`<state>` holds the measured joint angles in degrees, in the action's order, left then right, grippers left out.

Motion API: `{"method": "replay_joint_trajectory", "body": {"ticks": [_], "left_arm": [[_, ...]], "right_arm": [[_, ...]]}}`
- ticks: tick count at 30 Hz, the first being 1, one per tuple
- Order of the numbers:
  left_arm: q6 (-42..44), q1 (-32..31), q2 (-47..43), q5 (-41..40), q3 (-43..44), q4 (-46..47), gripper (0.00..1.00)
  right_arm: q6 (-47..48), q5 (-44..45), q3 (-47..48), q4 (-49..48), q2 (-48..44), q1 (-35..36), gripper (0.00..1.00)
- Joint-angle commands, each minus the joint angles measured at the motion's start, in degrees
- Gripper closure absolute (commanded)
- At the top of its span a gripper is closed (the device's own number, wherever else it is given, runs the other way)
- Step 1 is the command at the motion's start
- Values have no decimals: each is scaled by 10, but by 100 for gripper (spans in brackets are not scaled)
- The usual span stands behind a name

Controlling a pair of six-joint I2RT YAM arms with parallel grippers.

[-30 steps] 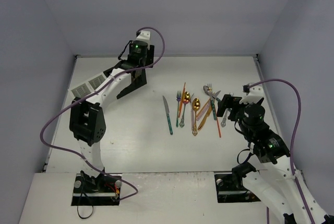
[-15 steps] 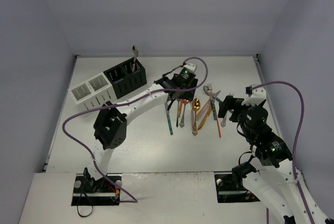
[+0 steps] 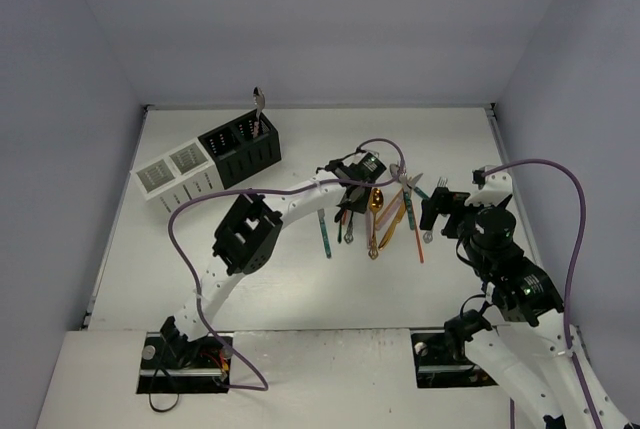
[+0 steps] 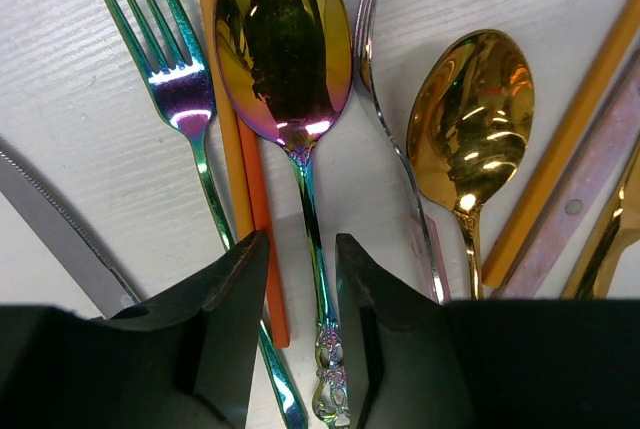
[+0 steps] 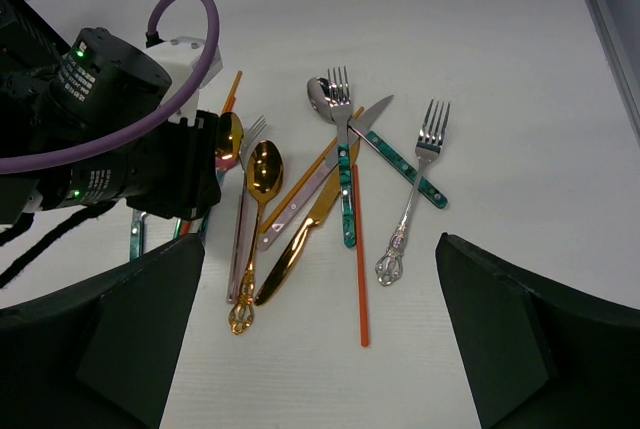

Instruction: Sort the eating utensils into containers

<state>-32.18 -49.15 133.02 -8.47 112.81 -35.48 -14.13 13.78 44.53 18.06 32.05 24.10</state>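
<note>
Two caddies stand on the bench (image 3: 420, 139): the black caddy (image 3: 240, 149) with one utensil (image 3: 258, 109) upright in it, and the white caddy (image 3: 172, 177) just beside its left end. All other utensils lie loose, well right of the black caddy. The left hand (image 4: 302, 249) is low over them, beyond the teal knife (image 3: 323, 224). It is partly open, straddling the rainbow spoon (image 4: 285, 39) handle, gap each side, no grip. Rainbow fork (image 4: 180, 89) and orange sticks (image 4: 240, 149) lie on the black caddy's side of that spoon, the gold spoon (image 4: 472, 119) on the other. The right hand (image 5: 320, 249), farthest from the black caddy, is wide open and holds nothing.
</note>
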Motion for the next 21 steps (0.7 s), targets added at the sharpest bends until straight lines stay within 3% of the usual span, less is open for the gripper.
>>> {"method": "replay_joint_trajectory", "body": {"ticks": [1,17,21], "left_arm": [[-12,1,-15,-7,30,-4,73],[-17,2,29,-3,56,-11,78],[-25,10,36,1,57,-21,91]], "right_arm": [[-13,5,18,-22,2,3,0],[-21,15,15,-19,6,3,0],[-21,18,16,-19,6,3,0]]}}
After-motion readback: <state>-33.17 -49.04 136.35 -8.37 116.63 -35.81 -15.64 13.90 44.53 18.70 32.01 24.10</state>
